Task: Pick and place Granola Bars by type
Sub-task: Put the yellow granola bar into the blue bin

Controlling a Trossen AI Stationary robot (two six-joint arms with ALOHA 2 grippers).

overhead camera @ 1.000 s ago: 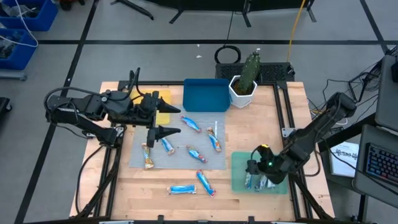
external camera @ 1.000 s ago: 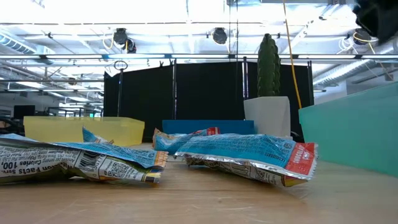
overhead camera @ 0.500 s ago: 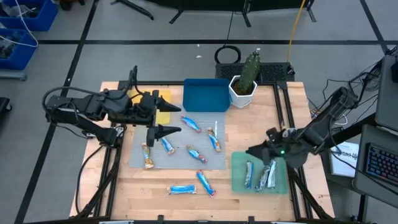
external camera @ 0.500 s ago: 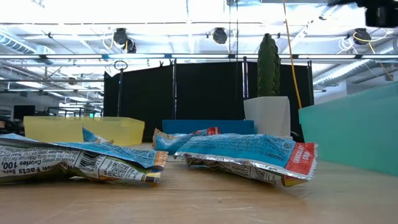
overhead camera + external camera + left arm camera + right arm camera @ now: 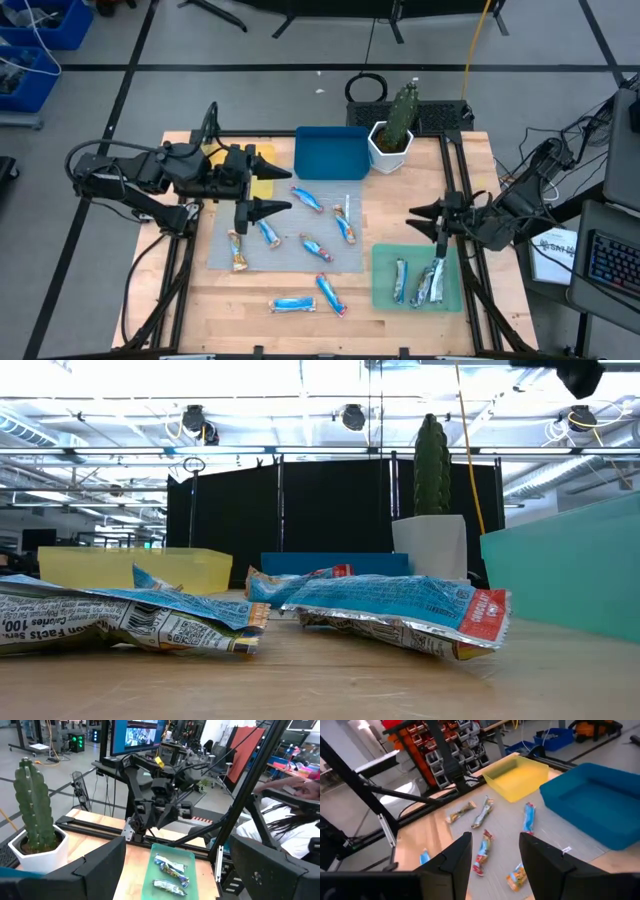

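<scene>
— Where are your hands, and do they hold something?

— My left hand [image 5: 268, 209] hangs above the grey mat [image 5: 225, 255], just beside the yellow tray [image 5: 263, 187]. Its fingers stand wide apart and nothing is between them. My right hand [image 5: 428, 222] is raised over the right edge of the tabletop [image 5: 240, 305], above the far end of the green tray [image 5: 382, 290]. Its fingers are partly open, with only air between them.

— And the granola bars [image 5: 317, 247]?

— 5 lie on the mat. The one nearest my left hand [image 5: 268, 233] runs away from the front edge with a small tilt. The one by the mat's left edge [image 5: 238, 250] runs almost straight front to back. The one near the blue tray [image 5: 307, 198] lies diagonal, and so does the one in the middle. The one on the mat's right side [image 5: 344, 224] is close to front-to-back.

— Any off the mat?

— 2 on the bare wood in front: 1 [image 5: 293, 303] lies left to right, the other [image 5: 330, 294] diagonal, and their ends come near each other. In the green tray are bars [image 5: 431, 284] with long axes front to back; I cannot count them surely.
</scene>
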